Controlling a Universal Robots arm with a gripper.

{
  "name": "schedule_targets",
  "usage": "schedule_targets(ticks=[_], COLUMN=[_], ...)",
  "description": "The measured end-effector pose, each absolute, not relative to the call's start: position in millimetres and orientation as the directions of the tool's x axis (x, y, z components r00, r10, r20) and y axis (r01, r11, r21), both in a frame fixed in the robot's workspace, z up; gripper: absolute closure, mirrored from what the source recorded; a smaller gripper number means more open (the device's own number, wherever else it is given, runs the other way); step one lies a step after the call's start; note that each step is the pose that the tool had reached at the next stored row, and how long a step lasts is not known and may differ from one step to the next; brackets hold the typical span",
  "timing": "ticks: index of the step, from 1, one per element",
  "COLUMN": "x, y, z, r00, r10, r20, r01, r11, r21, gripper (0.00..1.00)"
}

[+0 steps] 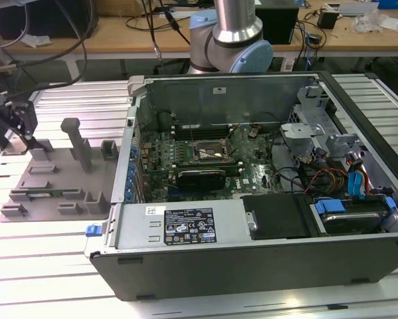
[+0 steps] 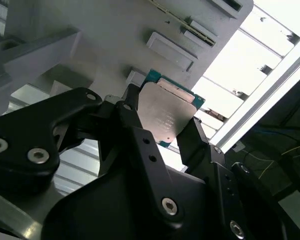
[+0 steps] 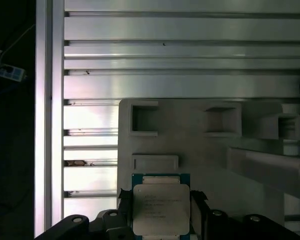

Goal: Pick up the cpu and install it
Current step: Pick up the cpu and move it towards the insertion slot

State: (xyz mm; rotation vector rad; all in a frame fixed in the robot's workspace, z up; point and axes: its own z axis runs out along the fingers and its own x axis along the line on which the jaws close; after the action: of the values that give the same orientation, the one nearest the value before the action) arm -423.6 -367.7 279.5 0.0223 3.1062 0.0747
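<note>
The slatted tabletop [image 1: 46,279] carries an open computer case [image 1: 265,256] just beside a grey fixture tray [image 1: 56,176]. Over the tray's side away from the case, black jaws pinch the cpu [image 3: 161,209] by two opposite edges, metal plate toward both wrist views.

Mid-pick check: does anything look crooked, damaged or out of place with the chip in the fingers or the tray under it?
Nothing stands out. The cpu sits square between the fingers, and its metal top looks unmarked as far as the wrist views show. The grey tray under it looks intact.
</note>
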Motion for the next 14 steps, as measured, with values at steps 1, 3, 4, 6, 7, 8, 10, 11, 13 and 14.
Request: schedule_targets(ticks=[1,3,4,6,7,8,10,11,13,14], x=[-424,-424,-424,-424,-424,-424,-424,-424,-424,-424], y=[-367,-367,-367,-367,-367,-367,-367,-367,-367,-366], z=[283,287,289,293,295,297,301,302,306,311], r00=[-0.999,-0.999,-0.999,-0.999,-0.999,-0.999,-0.999,-0.999,-0.999,-0.999], r10=[0.015,0.015,0.015,0.015,0.015,0.015,0.015,0.015,0.015,0.015], r20=[-0.034,-0.034,-0.034,-0.034,-0.034,-0.034,-0.034,-0.034,-0.034,-0.034], r01=[0.013,0.014,0.013,0.014,0.013,0.014,0.013,0.013,0.014,0.014], r11=[0.999,0.999,0.999,0.999,0.999,0.999,0.999,0.999,0.999,0.999], r21=[0.048,0.048,0.048,0.048,0.048,0.048,0.048,0.048,0.048,0.048], gripper=[0.45,0.45,0.45,0.45,0.45,0.45,0.45,0.45,0.45,0.45])
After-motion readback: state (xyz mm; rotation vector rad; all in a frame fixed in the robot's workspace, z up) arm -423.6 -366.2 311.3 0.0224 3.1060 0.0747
